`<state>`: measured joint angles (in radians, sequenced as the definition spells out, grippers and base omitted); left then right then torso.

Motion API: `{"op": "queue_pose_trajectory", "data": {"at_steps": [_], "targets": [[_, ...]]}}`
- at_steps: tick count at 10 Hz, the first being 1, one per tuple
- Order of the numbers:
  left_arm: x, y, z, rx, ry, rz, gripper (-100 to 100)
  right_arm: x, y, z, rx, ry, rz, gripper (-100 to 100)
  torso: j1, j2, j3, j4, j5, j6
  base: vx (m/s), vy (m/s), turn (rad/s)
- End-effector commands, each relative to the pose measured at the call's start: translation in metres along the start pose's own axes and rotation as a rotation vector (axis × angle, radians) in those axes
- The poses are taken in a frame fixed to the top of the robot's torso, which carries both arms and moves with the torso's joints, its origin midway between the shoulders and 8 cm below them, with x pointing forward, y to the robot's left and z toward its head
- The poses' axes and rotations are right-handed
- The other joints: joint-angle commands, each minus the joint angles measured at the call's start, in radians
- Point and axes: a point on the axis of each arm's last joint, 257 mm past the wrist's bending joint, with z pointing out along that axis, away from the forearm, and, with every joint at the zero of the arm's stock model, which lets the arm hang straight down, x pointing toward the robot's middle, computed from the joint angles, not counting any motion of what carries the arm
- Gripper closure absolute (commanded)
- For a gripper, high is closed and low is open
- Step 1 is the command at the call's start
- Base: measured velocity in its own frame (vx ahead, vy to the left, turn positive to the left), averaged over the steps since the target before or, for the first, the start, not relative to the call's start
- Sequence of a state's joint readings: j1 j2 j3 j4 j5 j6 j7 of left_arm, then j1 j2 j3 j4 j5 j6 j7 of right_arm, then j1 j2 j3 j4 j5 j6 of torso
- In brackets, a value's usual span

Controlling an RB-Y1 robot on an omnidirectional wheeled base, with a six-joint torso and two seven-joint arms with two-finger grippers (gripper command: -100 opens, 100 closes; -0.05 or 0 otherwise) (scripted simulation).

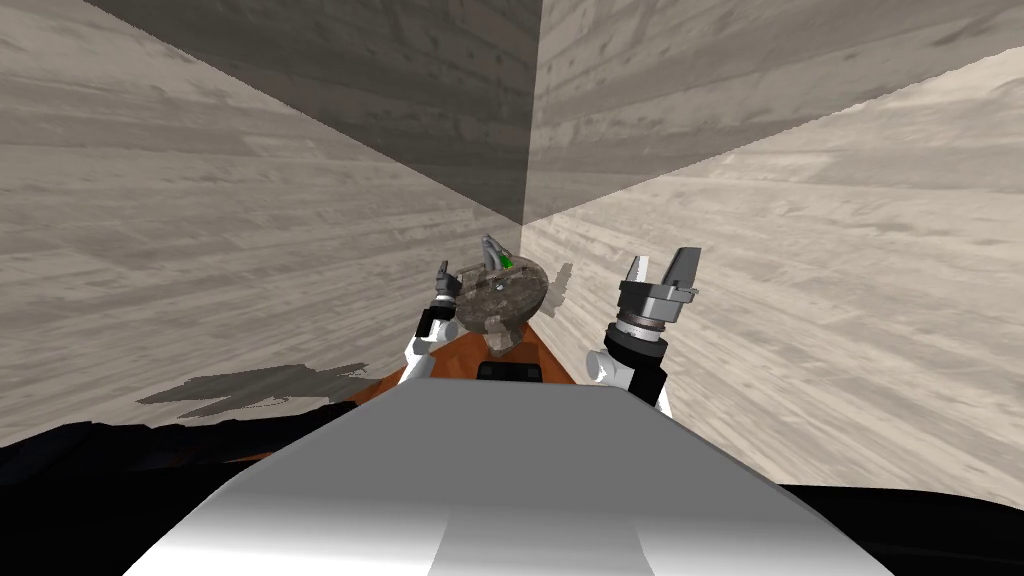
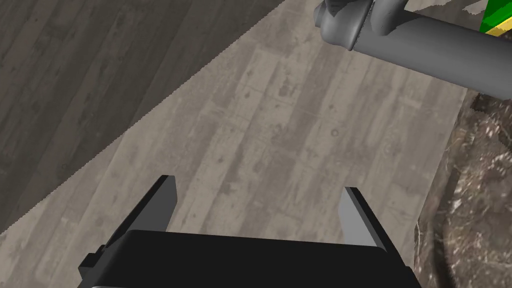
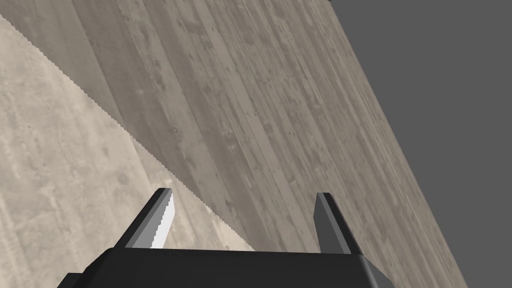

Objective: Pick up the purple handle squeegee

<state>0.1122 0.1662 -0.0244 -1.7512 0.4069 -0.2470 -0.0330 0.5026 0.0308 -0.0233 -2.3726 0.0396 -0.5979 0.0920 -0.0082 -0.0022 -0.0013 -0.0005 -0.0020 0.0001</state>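
**A grasp that may close on air**

The plank walls (image 1: 250, 220) meet in a corner close ahead of both arms, so a long reach risks a finger striking the wood. The dark, mottled round top (image 1: 505, 290) is just beside the left pincer (image 2: 260, 207). A sideways correction towards it could knock its rim.

The grey rod-like pipe is a tap's, with a green and yellow thing behind it. The tap is not the squeegee, and no purple shows on it. It lies ahead of the left pincer and off to the side of one finger, above the round top and not between the two fingers. Closing here would catch nothing, and pushing straight on could make a fingertip hit the tap.

The left pincer is wide open and empty, pointing at the wall planks beside the tap. The right pincer (image 1: 660, 268) is raised, wide open too, well apart from the round top — it holds nothing.
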Motion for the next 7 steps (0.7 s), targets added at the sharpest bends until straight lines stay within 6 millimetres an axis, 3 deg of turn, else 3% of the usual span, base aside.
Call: {"op": "queue_pose_trajectory", "data": {"at_steps": [1, 7], "targets": [[-0.004, 0.016, 0.001, -0.037, -0.010, -0.028, -100, 0.000, 0.000, 0.000, 0.000, 0.000, 0.000, 0, 0.000, 0.000, 0.000, 0.000, 0.000, 0.000, 0.020, -0.079, 0.014], [-0.002, 0.073, 0.025, -0.171, -0.029, -0.176, -100, 0.000, 0.000, 0.000, 0.000, 0.000, 0.000, 0, 0.004, 0.000, 0.000, 0.000, 0.001, 0.000, 0.017, -0.066, 0.024]]}}
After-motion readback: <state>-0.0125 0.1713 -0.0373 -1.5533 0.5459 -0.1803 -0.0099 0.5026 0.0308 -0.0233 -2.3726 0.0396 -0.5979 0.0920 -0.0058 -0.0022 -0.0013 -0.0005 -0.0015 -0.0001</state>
